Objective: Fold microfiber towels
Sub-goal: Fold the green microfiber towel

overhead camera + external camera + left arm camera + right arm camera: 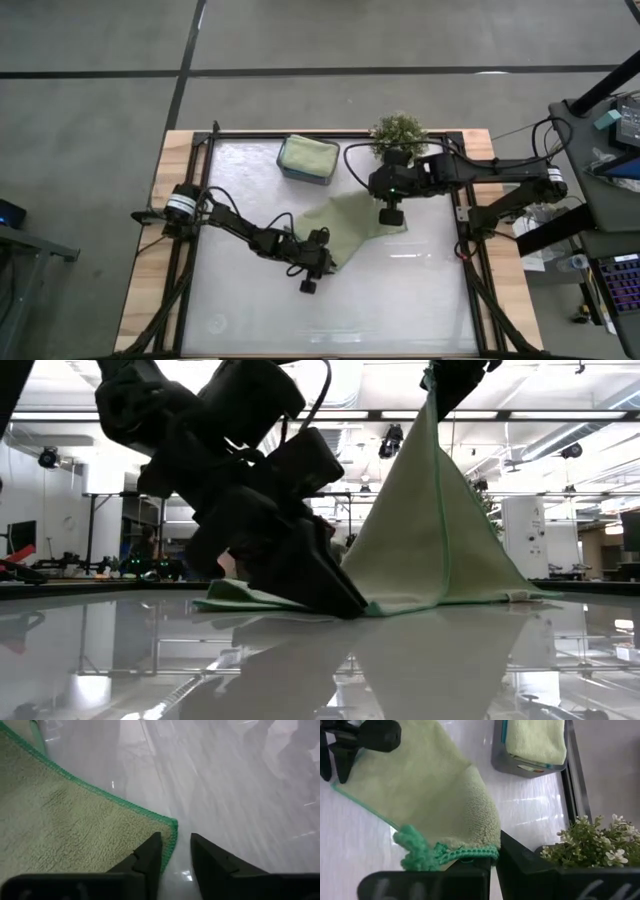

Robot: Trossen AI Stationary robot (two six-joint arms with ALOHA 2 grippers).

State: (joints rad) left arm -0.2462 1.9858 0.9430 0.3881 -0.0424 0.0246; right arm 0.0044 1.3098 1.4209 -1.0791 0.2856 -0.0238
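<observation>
A sage green towel (345, 225) at mid-table is pinched at one corner and lifted by the right gripper (390, 214). Its opposite corner lies flat, just beside the parted fingers (150, 857) of the left gripper (310, 280). A folded towel (308, 155) is held in the grey tray (284, 168) at the back.

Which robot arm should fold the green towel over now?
Probably right. The right gripper is shut on the towel's corner, lifted high. The left gripper is beside another corner on the table, not gripping.

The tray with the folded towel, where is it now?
In the high view, the tray sits at the table's far edge, just left of the potted plant, beyond the green towel being lifted.
</observation>
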